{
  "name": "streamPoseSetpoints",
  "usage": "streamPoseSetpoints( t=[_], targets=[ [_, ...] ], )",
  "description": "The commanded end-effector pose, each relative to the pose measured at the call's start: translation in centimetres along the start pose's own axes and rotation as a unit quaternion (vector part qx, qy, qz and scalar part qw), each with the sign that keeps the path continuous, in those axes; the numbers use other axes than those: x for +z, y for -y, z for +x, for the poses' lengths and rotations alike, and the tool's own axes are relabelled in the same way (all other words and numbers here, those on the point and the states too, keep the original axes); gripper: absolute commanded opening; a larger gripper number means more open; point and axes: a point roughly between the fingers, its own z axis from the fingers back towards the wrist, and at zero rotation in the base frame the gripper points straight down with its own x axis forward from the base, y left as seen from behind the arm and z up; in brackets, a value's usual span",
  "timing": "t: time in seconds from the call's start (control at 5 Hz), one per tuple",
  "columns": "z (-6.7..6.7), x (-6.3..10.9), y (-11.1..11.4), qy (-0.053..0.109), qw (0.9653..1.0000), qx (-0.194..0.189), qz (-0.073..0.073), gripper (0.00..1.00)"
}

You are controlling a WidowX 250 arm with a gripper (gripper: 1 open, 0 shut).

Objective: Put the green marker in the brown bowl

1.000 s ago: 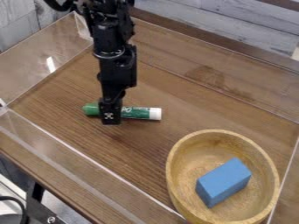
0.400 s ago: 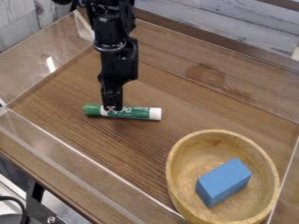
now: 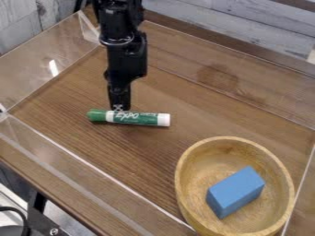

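Since a second ago my gripper (image 3: 118, 101) has closed and risen off the marker (image 3: 128, 117), which has not moved: it lies flat mid-table, long axis running left-right, at a slant to the near edge. My arm hangs vertical, jaws pinched shut on nothing, just above the marker's left part. Near the table's near-right corner sits the bowl (image 3: 197, 159), holding a blue block (image 3: 235, 192).
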Motion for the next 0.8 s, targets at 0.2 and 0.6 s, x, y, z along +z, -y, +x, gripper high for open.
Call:
streamPoseSetpoints(
  t=[0.2, 0.6],
  targets=[
    [0.8, 0.8, -0.9, 0.016, 0.9993, -0.012, 0.03, 1.0],
    [1.0, -0.7, -1.1, 0.018, 0.9992, -0.02, 0.029, 1.0]
  ],
)
